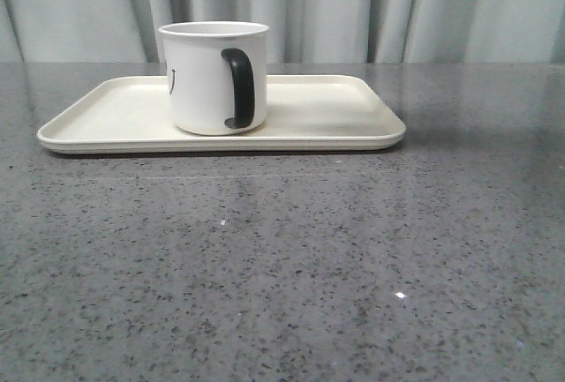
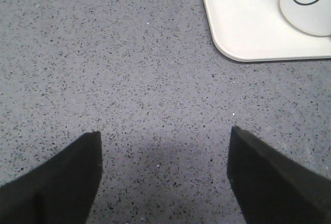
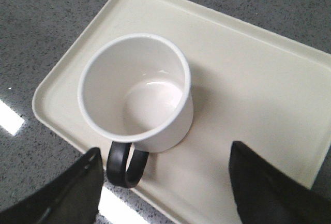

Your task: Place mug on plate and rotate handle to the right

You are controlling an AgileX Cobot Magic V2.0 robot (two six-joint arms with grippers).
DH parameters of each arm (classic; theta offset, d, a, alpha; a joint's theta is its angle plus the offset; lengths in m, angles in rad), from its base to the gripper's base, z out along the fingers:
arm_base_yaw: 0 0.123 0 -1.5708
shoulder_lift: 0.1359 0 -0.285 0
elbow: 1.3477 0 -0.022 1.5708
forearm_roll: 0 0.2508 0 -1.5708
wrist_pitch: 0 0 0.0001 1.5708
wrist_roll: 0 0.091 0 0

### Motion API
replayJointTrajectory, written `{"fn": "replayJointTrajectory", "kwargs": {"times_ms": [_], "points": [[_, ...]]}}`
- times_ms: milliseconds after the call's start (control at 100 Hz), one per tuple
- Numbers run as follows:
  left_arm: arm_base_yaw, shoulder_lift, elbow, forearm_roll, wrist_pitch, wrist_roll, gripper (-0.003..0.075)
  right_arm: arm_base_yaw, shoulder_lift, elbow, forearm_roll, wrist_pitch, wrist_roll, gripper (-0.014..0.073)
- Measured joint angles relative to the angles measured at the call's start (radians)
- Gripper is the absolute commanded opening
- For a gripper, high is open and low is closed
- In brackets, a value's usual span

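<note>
Overhead, the right gripper (image 3: 163, 182) hangs spread wide and empty, the mug (image 3: 135, 100) on the plate (image 3: 248, 94) below and to its left; the left gripper (image 2: 164, 175) gapes over bare table (image 2: 114, 69).

The mug (image 1: 213, 78) stands upright on the plate (image 1: 335, 117), left of its middle.

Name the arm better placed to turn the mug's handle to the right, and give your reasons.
Right. Its open gripper hovers above the plate, just right of the mug, handle in view. The left gripper, also open, hangs over bare table beside the plate's corner.
</note>
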Motion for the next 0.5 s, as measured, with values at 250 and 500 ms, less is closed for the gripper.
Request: {"fn": "replayJointTrajectory", "kwargs": {"times_ms": [250,500], "points": [[0.000,0.000,0.000,0.000,0.000,0.000,0.0493,0.065,0.124,-0.137,-0.168,0.032,0.176,0.0521],[0.000,0.000,0.000,0.000,0.000,0.000,0.0493,0.084,0.222,-0.235,-0.186,0.036,0.230,0.0521]]}}
